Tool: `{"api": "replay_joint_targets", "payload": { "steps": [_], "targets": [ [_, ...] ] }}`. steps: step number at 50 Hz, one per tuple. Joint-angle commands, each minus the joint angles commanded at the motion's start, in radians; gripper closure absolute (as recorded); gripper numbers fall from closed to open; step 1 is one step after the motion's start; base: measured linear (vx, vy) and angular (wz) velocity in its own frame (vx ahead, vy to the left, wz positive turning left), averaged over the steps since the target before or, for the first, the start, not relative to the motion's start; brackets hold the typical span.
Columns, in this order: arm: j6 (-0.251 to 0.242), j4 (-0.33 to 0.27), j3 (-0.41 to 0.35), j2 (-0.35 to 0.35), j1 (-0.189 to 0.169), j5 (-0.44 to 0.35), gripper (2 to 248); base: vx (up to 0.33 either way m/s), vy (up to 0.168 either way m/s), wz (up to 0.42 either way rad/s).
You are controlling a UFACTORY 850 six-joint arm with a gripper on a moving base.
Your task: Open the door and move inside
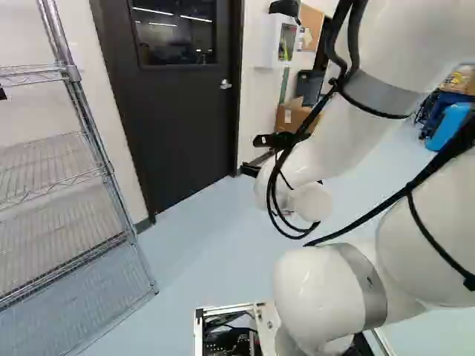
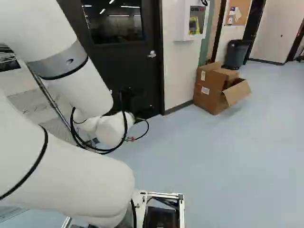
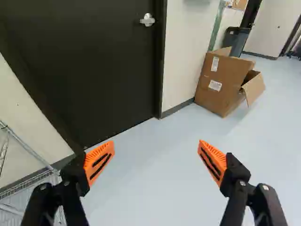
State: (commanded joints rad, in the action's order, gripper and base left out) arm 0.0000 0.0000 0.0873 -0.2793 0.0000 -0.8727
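A dark door (image 1: 182, 96) with a window stands closed in its frame, ahead of the arm. Its silver lever handle (image 2: 152, 54) is on the side toward the white wall cabinet. In the left base view my gripper (image 1: 257, 156) is out ahead of the arm, its black parts showing beside the white wrist. The wrist view has the gripper (image 3: 157, 143) wide open, orange pads apart, only floor visible between them. Beyond the fingers are the door (image 3: 94, 70) and its handle (image 3: 147, 20), touched by neither finger.
A wire shelf rack (image 1: 52, 178) stands at the left of the left base view, near the door's far side. Cardboard boxes (image 2: 209, 90) sit on the floor by the wall right of the door. A dark bin (image 2: 236, 53) and a wall cabinet (image 2: 183, 21) are there too.
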Motion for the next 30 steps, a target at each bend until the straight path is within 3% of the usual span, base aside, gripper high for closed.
{"api": "replay_joint_targets", "payload": {
  "steps": [30],
  "targets": [
    [0.0,0.0,0.0,0.0,0.0,0.0,3,0.083,-0.003,-0.01]
  ]
}}
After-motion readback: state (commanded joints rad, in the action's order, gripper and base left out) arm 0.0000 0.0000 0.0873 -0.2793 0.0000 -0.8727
